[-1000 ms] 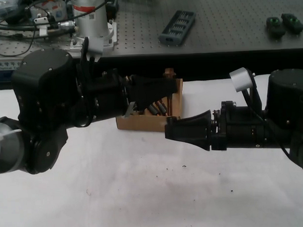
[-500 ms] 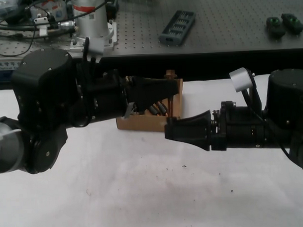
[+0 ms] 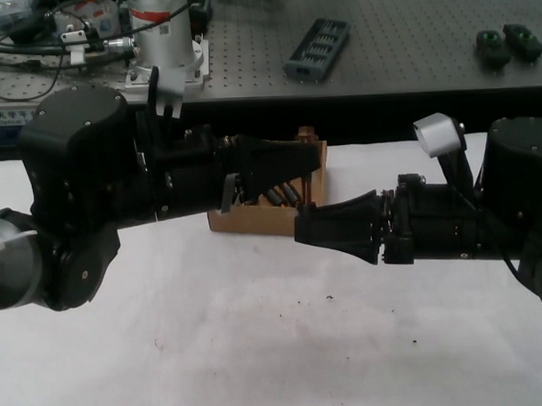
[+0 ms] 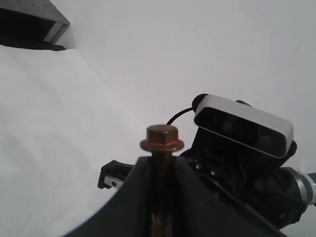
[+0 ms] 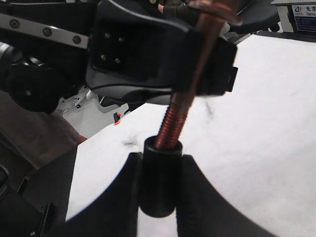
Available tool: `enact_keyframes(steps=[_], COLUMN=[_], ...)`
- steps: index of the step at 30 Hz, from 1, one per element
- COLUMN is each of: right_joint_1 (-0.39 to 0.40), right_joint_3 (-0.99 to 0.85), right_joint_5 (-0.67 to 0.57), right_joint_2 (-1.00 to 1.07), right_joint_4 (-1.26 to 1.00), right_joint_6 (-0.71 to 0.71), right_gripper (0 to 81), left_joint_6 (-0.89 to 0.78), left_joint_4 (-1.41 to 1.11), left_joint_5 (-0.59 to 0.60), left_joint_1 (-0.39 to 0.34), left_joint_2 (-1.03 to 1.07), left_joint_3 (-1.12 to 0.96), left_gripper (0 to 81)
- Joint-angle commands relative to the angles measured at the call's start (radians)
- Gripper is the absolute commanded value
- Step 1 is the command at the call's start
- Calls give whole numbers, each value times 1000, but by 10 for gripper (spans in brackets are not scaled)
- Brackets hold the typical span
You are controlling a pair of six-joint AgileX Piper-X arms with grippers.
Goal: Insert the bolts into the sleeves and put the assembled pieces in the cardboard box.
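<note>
Two claws, both busy. The left gripper (image 4: 161,165) is clamped on the copper-coloured bolt (image 4: 161,139) at the shank, with the hex head poking out past the fingers. The right gripper (image 5: 160,163) is pinched around the black sleeve (image 5: 159,185), open end facing the bolt. The bolt's threaded end points into the sleeve's mouth. Their long axes are nearly in line, with the bolt leaning slightly. The tip looks just inside, but it's hard to say how deep. They meet above the white sheet (image 3: 258,346), by the cardboard box (image 3: 254,221), which has more pieces (image 3: 280,196) in it.
</note>
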Motion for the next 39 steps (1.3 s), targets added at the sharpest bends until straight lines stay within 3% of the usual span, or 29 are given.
enact_keyframes(steps=[1, 8, 34, 37, 39], right_joint_1=[-1, -7, -27, -27, -27], right_joint_3=[-7, -7, -7, -7, -7], right_joint_5=[-11, -36, -43, -43, -43], right_joint_2=[0, 0, 0, 0, 0], right_joint_4=[-48, -48, -211, -211, -211], right_joint_6=[22, 23, 136, 136, 136], right_gripper=[51, 51, 51, 51, 51], left_joint_6=[-23, -34, 39, 46, 46], left_joint_4=[-14, -14, -58, -58, -58], left_joint_5=[31, 112, 165, 163, 163], left_joint_1=[-2, -2, 4, 10, 16], left_joint_2=[-4, -4, -4, -4, -4], left_joint_3=[-4, -4, -4, -4, -4], left_gripper=[6, 6, 6, 117, 288])
